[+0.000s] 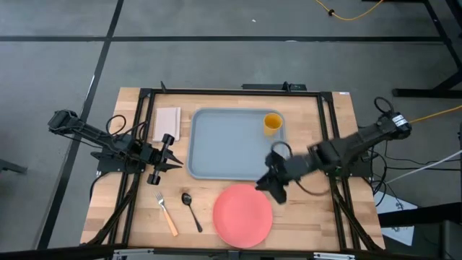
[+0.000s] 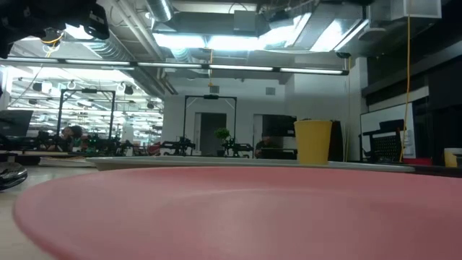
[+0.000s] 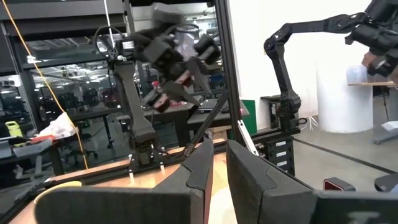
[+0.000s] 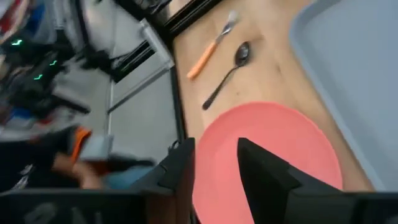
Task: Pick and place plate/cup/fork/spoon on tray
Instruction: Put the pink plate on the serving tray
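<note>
on the wooden bench the grey-blue tray lies near the middle, and the yellow-orange cup stands upright inside it, in the corner on the right arm's side away from the plate. the coral-red plate lies flat on the bench just beside the tray's long edge, not on it; in the low view its rim fills the foreground and the cup shows beyond it. the dark spoon and the orange-handled fork lie side by side on the bare wood next to the plate, apart from each other and from the plate, both outside the tray. the right gripper hangs over the gap between the tray's edge and the plate's rim; from its wrist camera the two dark fingers stand apart with the plate showing between them, so it is released and empty. the left gripper waits by the tray's short side, near a small pale pad; its fingers are nearly shut and clasp nothing. no brand, label or writing can be read on any of these things.
</note>
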Motion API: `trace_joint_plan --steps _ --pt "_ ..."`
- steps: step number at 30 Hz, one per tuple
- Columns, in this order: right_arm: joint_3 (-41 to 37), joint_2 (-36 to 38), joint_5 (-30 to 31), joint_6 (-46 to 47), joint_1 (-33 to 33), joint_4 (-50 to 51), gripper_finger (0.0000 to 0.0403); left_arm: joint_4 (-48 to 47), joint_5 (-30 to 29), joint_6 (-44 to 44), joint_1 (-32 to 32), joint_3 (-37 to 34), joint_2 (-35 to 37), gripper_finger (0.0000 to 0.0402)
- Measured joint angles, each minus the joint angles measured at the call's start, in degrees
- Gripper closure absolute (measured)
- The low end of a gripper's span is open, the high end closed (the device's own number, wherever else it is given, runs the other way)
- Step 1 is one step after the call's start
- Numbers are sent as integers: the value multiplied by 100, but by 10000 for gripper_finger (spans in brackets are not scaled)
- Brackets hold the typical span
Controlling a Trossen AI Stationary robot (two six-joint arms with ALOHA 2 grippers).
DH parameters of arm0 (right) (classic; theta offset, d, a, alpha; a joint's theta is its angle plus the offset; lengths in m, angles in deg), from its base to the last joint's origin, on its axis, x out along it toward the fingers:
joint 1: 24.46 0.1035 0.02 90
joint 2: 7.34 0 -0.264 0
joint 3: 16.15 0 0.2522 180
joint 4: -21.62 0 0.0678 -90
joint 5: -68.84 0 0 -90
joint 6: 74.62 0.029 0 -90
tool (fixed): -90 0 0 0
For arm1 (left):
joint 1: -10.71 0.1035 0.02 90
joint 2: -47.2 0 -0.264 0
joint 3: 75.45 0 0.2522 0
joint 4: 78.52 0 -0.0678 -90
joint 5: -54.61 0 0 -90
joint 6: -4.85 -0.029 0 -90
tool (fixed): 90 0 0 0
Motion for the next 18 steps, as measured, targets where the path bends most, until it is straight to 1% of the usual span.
trace_joint_plan --steps 3,5,6,8,10,12,14,18 --pt "-2 0 1597 589 652 554 279 0 0 0 -1 0 0 363" --pt "-2 -7 2652 1228 985 1068 279 0 0 0 -1 0 0 363" --pt "-2 -37 3093 1647 1111 1343 279 0 0 0 -1 0 0 363" --pt "-2 -145 3645 2488 1321 1894 279 -1 0 0 1 0 -1 363" --pt "-2 -326 3775 3121 1464 2288 279 -5 0 0 1 0 -1 363" --pt "-2 -587 3686 3554 1546 2470 279 -11 0 0 1 0 0 363" --pt "-7 -871 3558 3831 1589 2466 279 -22 0 0 1 0 -2 363" --pt "-7 -1357 3538 4330 1585 2481 279 -22 0 0 1 0 0 363"
